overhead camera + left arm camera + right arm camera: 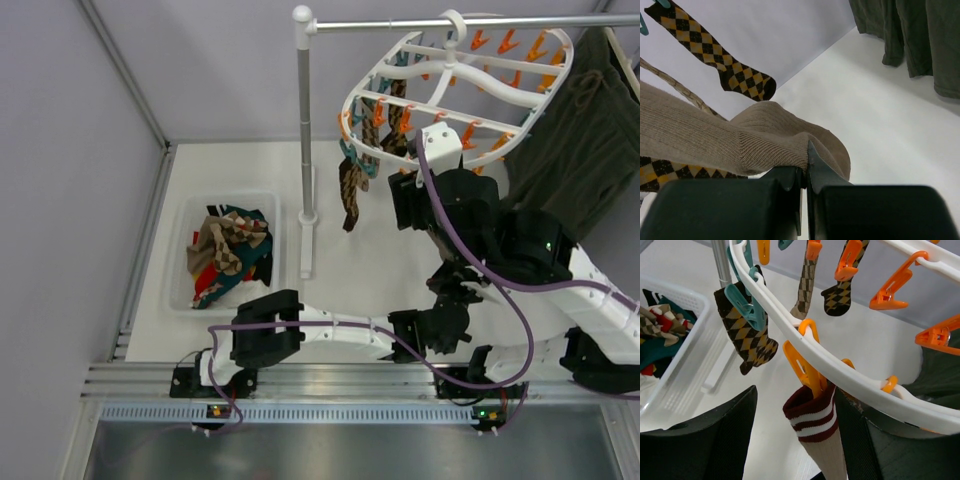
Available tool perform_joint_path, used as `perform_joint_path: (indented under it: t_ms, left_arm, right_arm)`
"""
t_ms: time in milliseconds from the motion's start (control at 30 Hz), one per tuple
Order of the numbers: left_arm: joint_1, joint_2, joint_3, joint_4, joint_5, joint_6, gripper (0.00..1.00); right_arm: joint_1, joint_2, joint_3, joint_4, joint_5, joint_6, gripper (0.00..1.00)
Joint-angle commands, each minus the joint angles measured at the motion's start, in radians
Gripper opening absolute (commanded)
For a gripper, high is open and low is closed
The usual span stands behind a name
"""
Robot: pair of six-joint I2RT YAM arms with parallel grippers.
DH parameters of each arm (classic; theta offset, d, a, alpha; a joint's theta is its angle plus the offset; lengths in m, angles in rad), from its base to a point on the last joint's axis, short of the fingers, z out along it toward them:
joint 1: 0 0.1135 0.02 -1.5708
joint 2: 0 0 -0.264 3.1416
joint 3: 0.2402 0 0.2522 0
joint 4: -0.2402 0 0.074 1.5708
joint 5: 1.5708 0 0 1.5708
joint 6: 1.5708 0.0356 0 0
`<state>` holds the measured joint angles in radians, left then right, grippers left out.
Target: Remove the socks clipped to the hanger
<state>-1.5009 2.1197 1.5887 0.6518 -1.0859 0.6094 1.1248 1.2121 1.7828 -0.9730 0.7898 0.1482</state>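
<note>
The white oval hanger (455,90) hangs from the rack at the top right, with orange and teal clips. Brown argyle socks (352,185) hang from its left side; they also show in the right wrist view (747,335). A tan sock with a maroon-and-white striped cuff (812,415) is held by an orange clip (802,370) on the hanger rim (840,370). My right gripper (800,440) is open, one finger on each side of that cuff; it is raised under the hanger (420,185). My left gripper (806,160) is shut on the tan sock's lower end (765,135), well above the table (447,318).
A white basket (190,215) at the left holds several removed socks. The grey pole rack (305,150) stands between the basket and the hanger. A big dark green garment (580,150) hangs at the right, behind the hanger. Walls close the left and back.
</note>
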Motion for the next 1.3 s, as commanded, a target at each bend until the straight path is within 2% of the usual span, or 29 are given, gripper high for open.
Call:
perform_joint_path:
  t_ms: [0,300,400,700,1000,1267]
  left_arm:
    - [-0.010,0.006,0.037,0.046,0.003,0.009,0.00]
    - [-0.016,-0.001,0.036,0.046,0.012,0.015,0.00]
    - [-0.016,-0.003,0.037,0.046,0.015,0.015,0.00]
    - [-0.016,0.000,0.037,0.046,0.027,0.015,0.00]
    - [-0.007,0.008,0.045,0.045,0.017,-0.010,0.00]
    - [-0.009,0.011,0.045,0.045,0.015,-0.019,0.00]
  right_arm:
    - [0.012,0.021,0.030,0.078,0.065,-0.064,0.61]
    - [0.013,0.089,0.043,0.145,0.196,-0.111,0.61]
    - [0.021,0.102,0.027,0.187,0.302,-0.133,0.61]
    - [0.044,0.129,-0.020,0.253,0.479,-0.223,0.58]
    - [0.046,0.092,-0.114,0.287,0.494,-0.220,0.56]
    - [0.038,0.037,-0.236,0.476,0.540,-0.311,0.48]
